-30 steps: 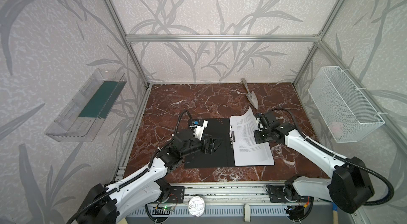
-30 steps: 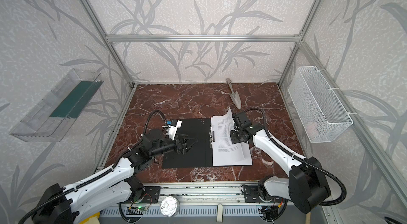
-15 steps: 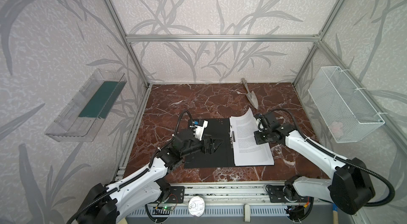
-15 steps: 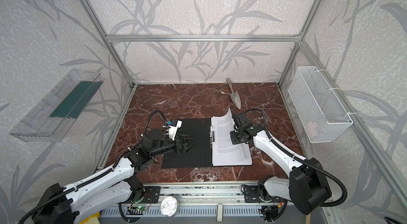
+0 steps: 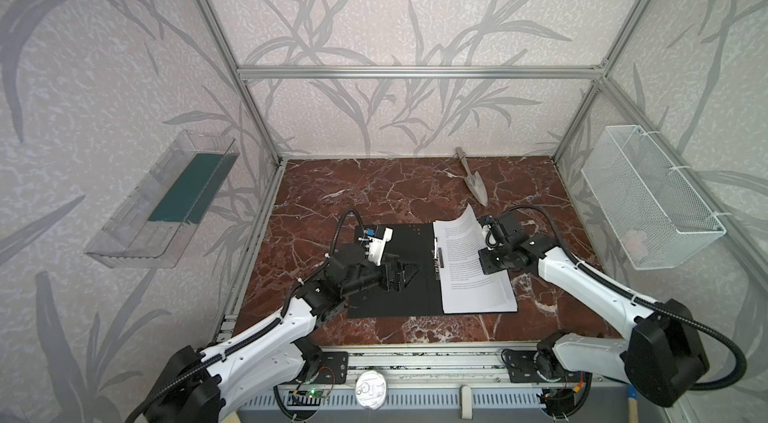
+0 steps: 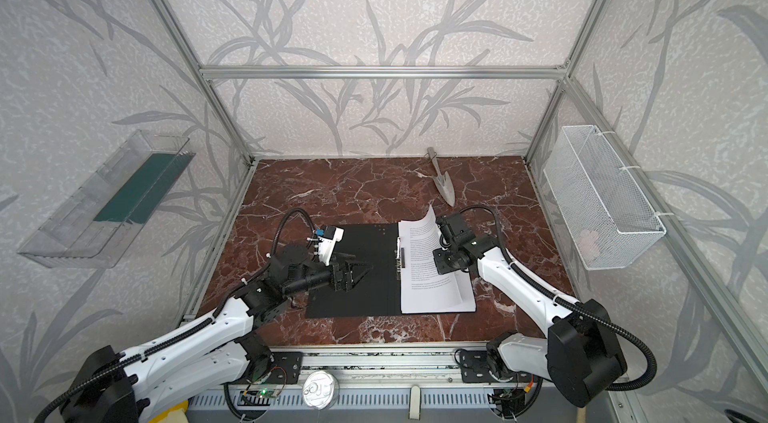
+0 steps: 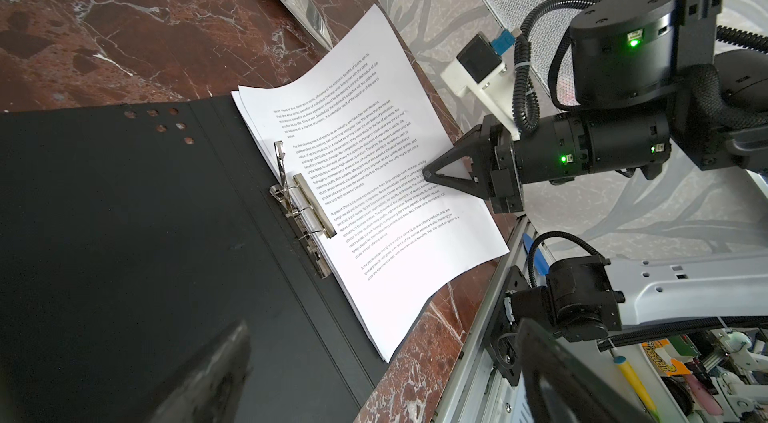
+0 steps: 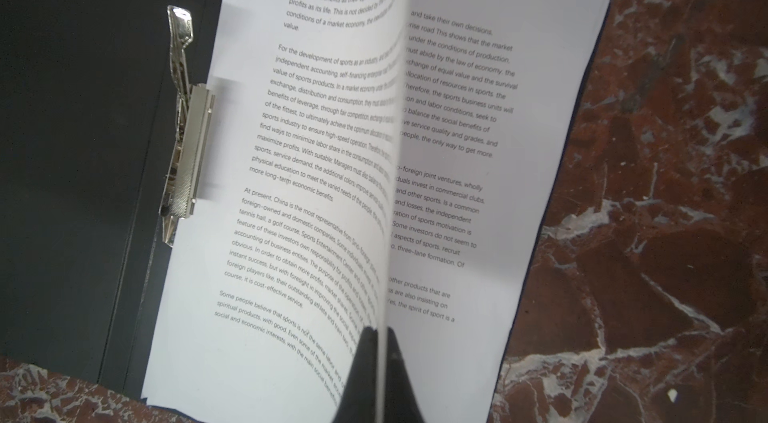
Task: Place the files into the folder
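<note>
The black folder (image 5: 386,296) (image 6: 353,304) lies open on the marble table, with its metal clip (image 7: 307,200) (image 8: 191,150) along the spine. The files (image 5: 473,288) (image 6: 432,296) (image 7: 386,200), white sheets of dense text, rest on its right half with their left edge at the clip. My right gripper (image 5: 484,263) (image 7: 428,173) (image 8: 380,333) is shut on the right edge of the top sheet (image 8: 291,234), which curls up off the stack. My left gripper (image 5: 415,271) (image 6: 365,269) (image 7: 384,329) hovers open over the folder's bare left half, holding nothing.
A metal trowel (image 5: 473,184) lies at the back of the table. A white wire basket (image 5: 648,200) hangs on the right wall. On the left wall, a clear tray (image 5: 137,234) holds a dark green pad (image 5: 187,188). The aluminium rail (image 5: 415,354) runs along the front edge.
</note>
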You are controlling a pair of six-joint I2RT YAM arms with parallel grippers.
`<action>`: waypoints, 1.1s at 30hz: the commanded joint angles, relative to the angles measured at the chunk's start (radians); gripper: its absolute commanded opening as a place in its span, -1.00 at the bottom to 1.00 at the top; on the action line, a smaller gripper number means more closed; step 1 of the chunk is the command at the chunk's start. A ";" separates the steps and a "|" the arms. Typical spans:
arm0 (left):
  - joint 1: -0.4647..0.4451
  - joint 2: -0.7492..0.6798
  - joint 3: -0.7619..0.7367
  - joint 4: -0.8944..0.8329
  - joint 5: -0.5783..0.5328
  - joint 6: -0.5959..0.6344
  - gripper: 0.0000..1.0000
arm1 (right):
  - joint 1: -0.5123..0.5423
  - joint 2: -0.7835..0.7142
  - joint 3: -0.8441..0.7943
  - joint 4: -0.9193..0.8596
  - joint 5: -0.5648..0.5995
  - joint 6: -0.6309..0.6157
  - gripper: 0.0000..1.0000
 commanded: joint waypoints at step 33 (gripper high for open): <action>-0.004 0.003 0.031 0.004 -0.013 0.017 0.98 | 0.006 0.004 -0.005 0.015 0.000 -0.011 -0.82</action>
